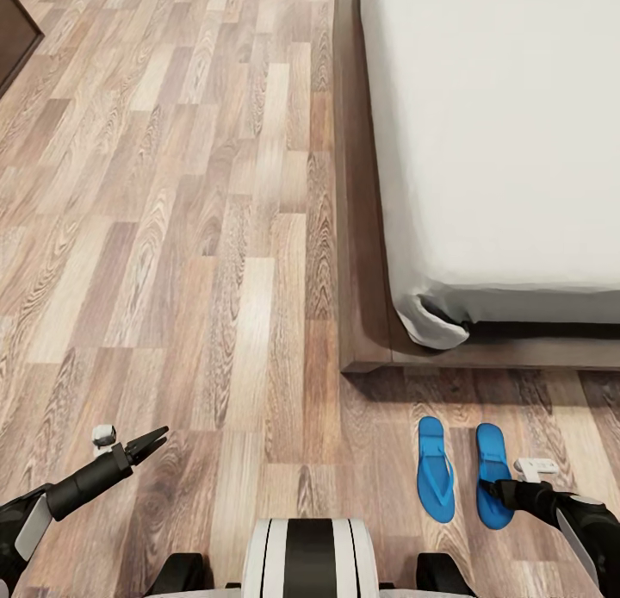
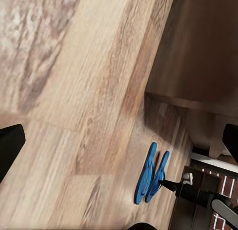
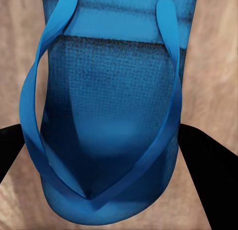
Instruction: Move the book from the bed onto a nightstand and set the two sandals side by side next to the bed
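Observation:
Two bright blue sandals lie flat and parallel on the wood floor just beyond the foot corner of the bed, the left sandal beside the right sandal. My right gripper is down on the right sandal's toe end. In the right wrist view that sandal sits between the two dark fingers. My left gripper hangs open over bare floor at the lower left. The left wrist view shows both sandals from afar. The book and nightstand are out of view.
The bed's dark wooden frame juts out around the off-white mattress. A corner of dark furniture stands at the far left. Wood-plank floor stretches left of the bed.

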